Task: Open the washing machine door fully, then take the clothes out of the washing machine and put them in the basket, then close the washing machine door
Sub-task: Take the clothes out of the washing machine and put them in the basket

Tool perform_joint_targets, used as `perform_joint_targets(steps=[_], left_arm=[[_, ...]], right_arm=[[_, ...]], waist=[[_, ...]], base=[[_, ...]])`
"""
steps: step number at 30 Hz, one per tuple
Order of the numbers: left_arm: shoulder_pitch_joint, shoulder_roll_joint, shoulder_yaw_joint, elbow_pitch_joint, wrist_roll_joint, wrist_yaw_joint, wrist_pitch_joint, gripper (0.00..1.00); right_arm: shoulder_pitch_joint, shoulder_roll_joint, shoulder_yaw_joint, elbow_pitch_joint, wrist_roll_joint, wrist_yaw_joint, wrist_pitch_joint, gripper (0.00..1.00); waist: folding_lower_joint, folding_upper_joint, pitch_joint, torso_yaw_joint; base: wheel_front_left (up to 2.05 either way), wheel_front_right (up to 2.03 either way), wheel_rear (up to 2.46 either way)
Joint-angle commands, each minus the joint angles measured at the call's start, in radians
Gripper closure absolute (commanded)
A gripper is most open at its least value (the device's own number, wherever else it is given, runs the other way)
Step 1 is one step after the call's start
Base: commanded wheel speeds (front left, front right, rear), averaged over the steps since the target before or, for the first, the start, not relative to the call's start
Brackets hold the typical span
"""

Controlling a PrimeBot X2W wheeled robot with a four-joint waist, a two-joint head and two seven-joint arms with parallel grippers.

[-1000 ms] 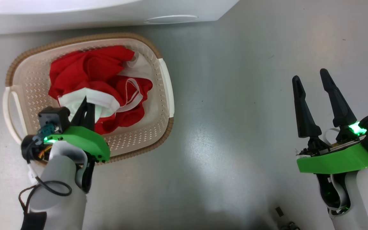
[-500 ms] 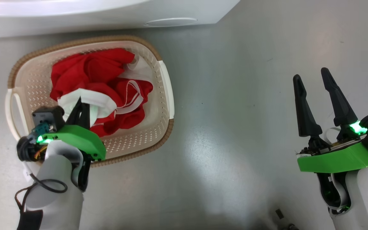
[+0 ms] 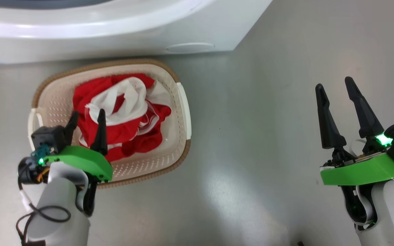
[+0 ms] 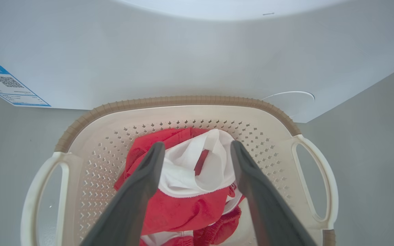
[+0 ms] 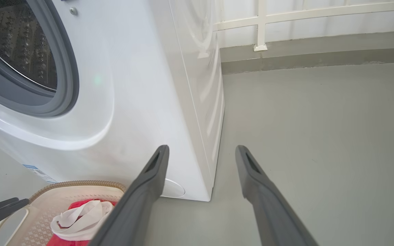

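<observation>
Grey floor: cream perforated plastic basket holds red-and-white fabric clothes, probably limp, light, pinchable at any fold. Left hand is spread and empty over them; right hand is spread and empty, well right of the basket.

The left gripper, with two long dark fingers, is held spread apart; the right gripper is likewise parted.

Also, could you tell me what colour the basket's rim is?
Brown rim, clearest in left wrist view.
</observation>
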Motion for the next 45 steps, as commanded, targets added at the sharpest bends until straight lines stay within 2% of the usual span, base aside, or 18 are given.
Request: perform_joint_targets(steps=[1,24,45], left_arm=[[0.053,0.026,0.025,-0.033,-0.011,-0.006,-0.005,0.0],[0.33,0.021,0.063,-0.407,0.011,-0.006,-0.005,0.0],[0.611,0.019,0.081,-0.711,0.06,-0.006,-0.005,0.0]], right_arm=[[0.032,-0.007,0.016,-0.016,0.003,0.006,-0.006,0.0],[0.162,-0.031,0.021,0.044,0.03,0.006,-0.006,0.0],[0.33,-0.046,-0.003,0.055,0.047,0.006,-0.006,0.0]], waist=[[0.0,-0.0001,-0.048,0.007],[0.0,-0.0001,-0.364,0.044],[0.0,-0.0001,-0.549,0.053]], base=[[0.0,0.0,0.0],[0.0,0.0,0.0],[0.0,0.0,0.0]])
